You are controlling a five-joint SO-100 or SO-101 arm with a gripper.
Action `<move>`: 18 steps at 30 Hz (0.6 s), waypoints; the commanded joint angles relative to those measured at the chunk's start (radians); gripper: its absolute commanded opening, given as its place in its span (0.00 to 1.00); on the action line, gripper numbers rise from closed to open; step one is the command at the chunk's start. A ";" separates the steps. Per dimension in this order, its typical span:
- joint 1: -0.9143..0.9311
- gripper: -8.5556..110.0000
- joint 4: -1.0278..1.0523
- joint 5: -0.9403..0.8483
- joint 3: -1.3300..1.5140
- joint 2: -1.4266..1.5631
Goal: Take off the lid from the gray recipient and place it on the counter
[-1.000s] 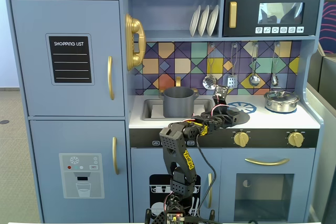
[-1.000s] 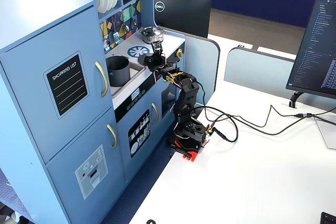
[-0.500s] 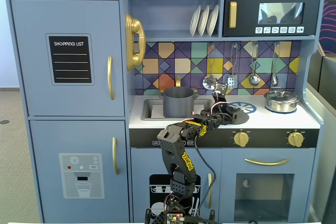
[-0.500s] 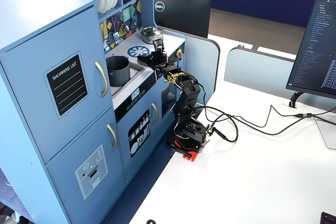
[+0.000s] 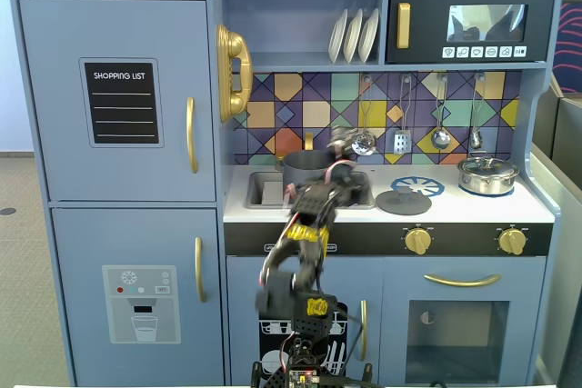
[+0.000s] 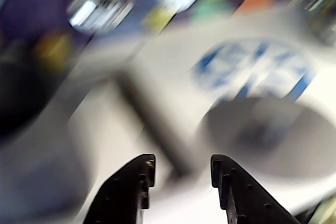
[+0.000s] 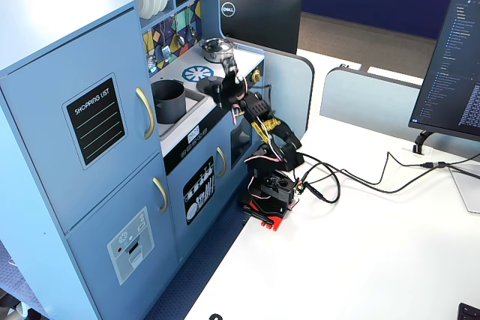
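Plainly, the gripper (image 6: 179, 167) is released: in the wrist view its two black fingers stand apart with nothing between them, and the picture is smeared, which suggests the arm is in motion. Just beyond the fingertips lies the lid (image 6: 270, 137), a single dark gray disc resting flat on the counter (image 5: 359, 213), partly over the blue burner print (image 5: 417, 186). In a fixed view the lid (image 5: 404, 202) sits to the right of the arm, near the front edge, with its small knob up. The one gray recipient (image 7: 169, 100) stands uncovered at the sink cut-out, its mouth visibly empty. So the task looks essentially done, and what remains is clearing away. The risk I see is a swinging finger catching the lid's rim or knob and pushing it toward the counter's front edge, or the arm's elbow brushing the recipient. By count: one lid, one gray pot, one shiny silver pot (image 5: 487, 174) on the right with its own lid, four hanging utensils, three white plates (image 5: 353, 35) on the shelf.
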 commanded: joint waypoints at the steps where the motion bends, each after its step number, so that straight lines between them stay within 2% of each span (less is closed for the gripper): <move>1: -0.120 0.07 0.336 -0.071 0.114 0.258; 8: -0.221 0.07 0.571 -0.060 0.416 0.443; 18: -0.388 0.07 0.811 0.037 0.597 0.466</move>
